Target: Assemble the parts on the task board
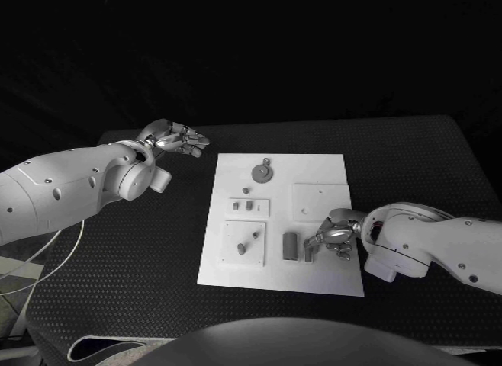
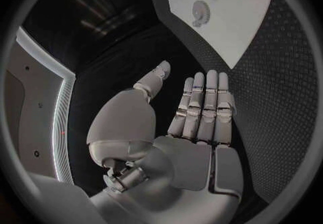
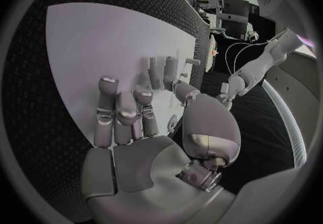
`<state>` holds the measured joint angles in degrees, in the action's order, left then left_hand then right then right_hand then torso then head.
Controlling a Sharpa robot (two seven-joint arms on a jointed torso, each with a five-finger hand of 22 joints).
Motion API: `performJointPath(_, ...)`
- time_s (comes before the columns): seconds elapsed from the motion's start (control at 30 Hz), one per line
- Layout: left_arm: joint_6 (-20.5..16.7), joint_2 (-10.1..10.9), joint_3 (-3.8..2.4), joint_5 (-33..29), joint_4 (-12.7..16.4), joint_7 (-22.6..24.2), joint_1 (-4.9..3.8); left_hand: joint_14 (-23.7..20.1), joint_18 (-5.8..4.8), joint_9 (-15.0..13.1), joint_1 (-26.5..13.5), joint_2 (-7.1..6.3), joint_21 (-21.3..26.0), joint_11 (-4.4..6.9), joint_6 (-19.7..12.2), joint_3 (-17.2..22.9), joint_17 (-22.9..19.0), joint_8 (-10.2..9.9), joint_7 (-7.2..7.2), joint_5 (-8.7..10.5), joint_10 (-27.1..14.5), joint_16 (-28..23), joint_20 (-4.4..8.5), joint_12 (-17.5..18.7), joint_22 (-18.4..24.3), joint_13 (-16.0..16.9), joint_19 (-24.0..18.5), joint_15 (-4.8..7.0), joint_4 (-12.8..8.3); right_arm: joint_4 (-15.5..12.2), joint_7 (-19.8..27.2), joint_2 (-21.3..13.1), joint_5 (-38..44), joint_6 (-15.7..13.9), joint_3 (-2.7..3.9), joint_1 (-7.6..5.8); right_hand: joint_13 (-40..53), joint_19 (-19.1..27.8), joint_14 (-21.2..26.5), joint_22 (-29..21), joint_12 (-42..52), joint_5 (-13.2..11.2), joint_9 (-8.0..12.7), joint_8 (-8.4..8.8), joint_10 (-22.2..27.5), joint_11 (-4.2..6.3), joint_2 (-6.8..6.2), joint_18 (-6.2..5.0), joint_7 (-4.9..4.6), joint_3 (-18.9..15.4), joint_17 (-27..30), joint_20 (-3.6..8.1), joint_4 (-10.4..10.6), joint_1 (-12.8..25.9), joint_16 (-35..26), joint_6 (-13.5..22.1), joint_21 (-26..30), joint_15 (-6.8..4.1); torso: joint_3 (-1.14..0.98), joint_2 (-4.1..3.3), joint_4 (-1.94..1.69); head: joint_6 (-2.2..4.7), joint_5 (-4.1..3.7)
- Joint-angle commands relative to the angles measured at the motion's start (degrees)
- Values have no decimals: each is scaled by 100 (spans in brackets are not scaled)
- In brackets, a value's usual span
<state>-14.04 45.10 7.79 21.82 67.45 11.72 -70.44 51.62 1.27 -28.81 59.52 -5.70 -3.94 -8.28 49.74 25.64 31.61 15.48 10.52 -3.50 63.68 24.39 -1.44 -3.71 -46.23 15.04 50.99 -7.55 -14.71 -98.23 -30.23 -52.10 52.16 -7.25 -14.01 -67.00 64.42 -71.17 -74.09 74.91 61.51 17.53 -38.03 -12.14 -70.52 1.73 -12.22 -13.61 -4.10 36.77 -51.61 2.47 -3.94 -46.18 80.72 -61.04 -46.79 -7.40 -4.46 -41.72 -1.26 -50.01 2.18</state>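
We saw the black table point(image 1: 427, 160) with the white task board point(image 1: 317, 171) lying mid-table, long axis running away from the robot. On the board: a round gear-like part point(image 1: 263, 171) at the far end, small plates with pegs in the middle, and an upright grey block point(image 1: 290, 245) near the near right edge.

The right hand point(image 1: 333, 238) sat over the board's near right part, just beside that block; the block lay toward the board's centre from its fingers point(image 3: 121, 113). In the right wrist view the fingers were loosely apart and holding nothing, reaching toward small upright parts point(image 3: 161, 70).

The left hand point(image 1: 176, 139) hovered off the board past its far left corner, well apart from the parts, fingers point(image 2: 202, 105) straight and side by side, empty.

We judged the right hand nearer, with room around the block.
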Motion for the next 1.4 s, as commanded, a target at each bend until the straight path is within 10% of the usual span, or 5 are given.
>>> performJointPath(0.03, 73, -2, -2, -22, 13, 35, -5, 39, 63, 8, -53, 7, -13, 7, -45, 5, 10, 25, -13, 27, -16, -28, -24, -27, 5, -7, 18, 16, 25, -31, 148, 15, -55, 121, 3, 6, -6, -54, 5, 105, 37, 1, 4, 6, 37, -12, -13, -139, -74, -15, -4, 55, 38, -15, -19, 122, 23, -34, 0, -1, 0, 1, 3)
performJointPath(0.93, 68, -8, -2, -22, 3, 44, -5, 42, 63, 11, -55, 10, -14, 7, -44, 6, 22, 29, -13, 27, -15, -37, -24, -28, 7, -8, 18, 16, 31, 142, 456, -225, -43, 183, 5, -119, -5, -53, 6, 107, 40, 1, 3, 3, 39, -11, -20, -139, -74, -27, -6, 56, 72, -6, -19, 126, 22, -34, -4, 3, 2, 1, -12)
performJointPath(1.4, 89, -24, -2, -22, -1, 43, -5, 46, 63, 12, -58, 17, -15, 8, -42, 7, 28, 32, -14, 27, -13, -40, -24, -30, 8, -8, 20, 17, 37, 247, 496, -25, 287, 196, 5, -137, 2, -47, 2, 119, 75, 2, -49, -95, 13, 21, 272, -139, -38, -163, -30, 63, -372, -317, 11, 20, -18, -61, 1, -1, -3, 1, -23)
